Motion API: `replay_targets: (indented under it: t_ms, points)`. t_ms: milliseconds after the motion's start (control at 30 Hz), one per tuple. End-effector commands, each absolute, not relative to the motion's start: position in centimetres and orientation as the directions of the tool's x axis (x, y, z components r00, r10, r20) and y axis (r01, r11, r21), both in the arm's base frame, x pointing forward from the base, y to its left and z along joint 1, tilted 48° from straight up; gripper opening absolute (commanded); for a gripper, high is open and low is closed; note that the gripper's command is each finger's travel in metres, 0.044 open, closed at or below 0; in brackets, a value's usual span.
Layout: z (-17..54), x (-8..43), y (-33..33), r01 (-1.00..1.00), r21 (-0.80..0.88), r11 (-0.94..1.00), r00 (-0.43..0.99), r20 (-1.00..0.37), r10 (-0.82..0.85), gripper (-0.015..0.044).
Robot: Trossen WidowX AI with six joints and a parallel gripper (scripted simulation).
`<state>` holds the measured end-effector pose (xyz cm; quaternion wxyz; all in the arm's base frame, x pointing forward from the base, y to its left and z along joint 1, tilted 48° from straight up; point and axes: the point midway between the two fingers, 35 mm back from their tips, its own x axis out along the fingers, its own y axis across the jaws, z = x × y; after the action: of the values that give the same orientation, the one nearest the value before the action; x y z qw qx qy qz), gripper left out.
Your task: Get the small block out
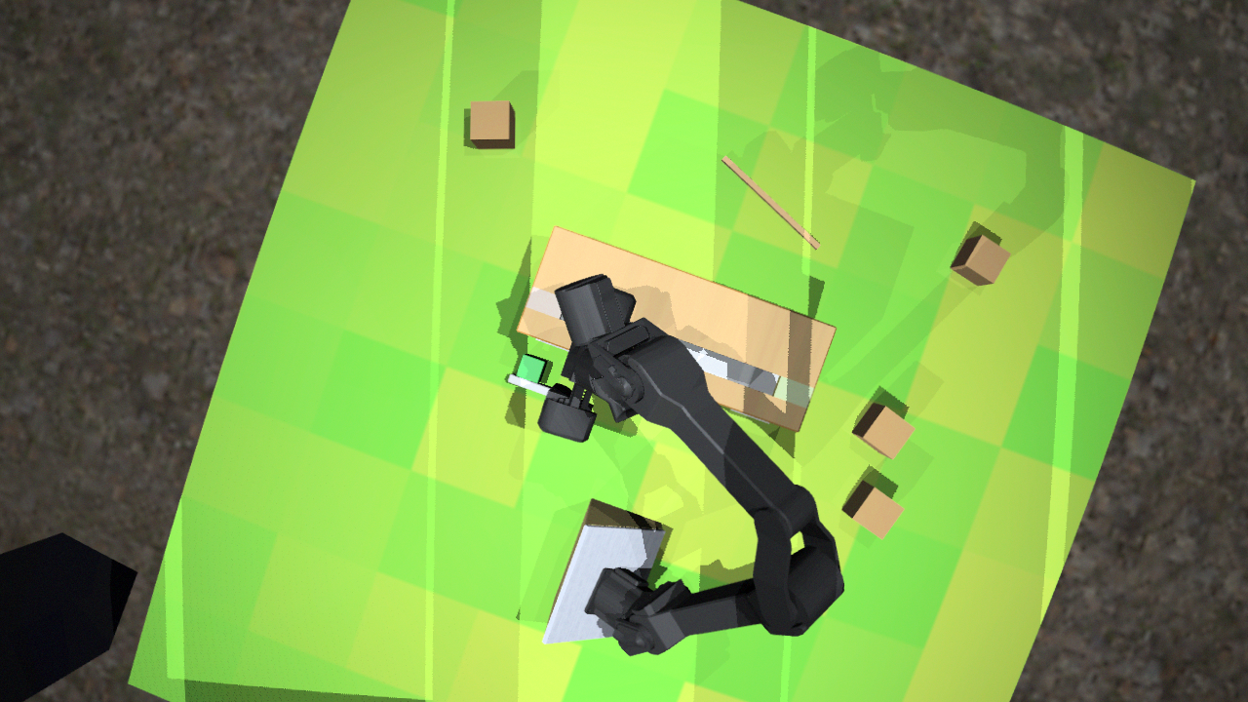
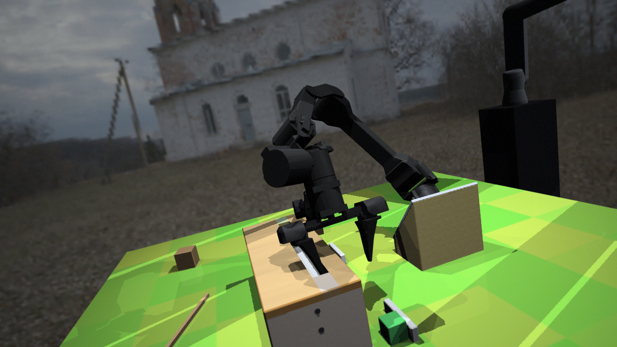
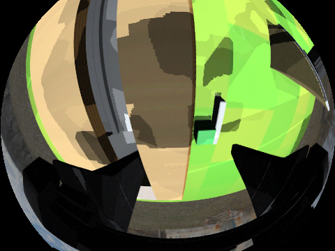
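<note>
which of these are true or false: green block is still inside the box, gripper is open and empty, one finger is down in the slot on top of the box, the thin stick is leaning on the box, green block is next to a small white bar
1. The green block is inside the box. False: it lies on the table, just off the box's end.
2. The gripper is open and holds nothing. True.
3. One finger reaches into the slot on the box's top, the other hangs outside the box over the table. True.
4. The thin stick leans on the box. False: it lies flat on the table, apart from the box.
5. The green block sits right beside a small white bar. True.
</note>
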<state>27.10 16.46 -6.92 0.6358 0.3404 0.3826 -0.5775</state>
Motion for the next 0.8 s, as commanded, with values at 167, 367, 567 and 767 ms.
replay_targets:
  t_ms: [167, 367, 567, 767]
  points:
    - [-4.4, 27.0, 19.0, 0.993, 0.012, 0.119, 0.065, -0.887, -0.457, 0.0400]
    - [-5.2, 25.8, 20.3, 0.819, -0.195, 0.540, 0.111, -0.869, -0.482, 0.0285]
    - [-5.7, 25.2, 20.9, 0.317, -0.457, 0.831, 0.159, -0.839, -0.521, 0.0285]
    - [-6.2, 24.7, 21.4, -0.301, -0.593, 0.747, 0.211, -0.805, -0.554, 0.0285]
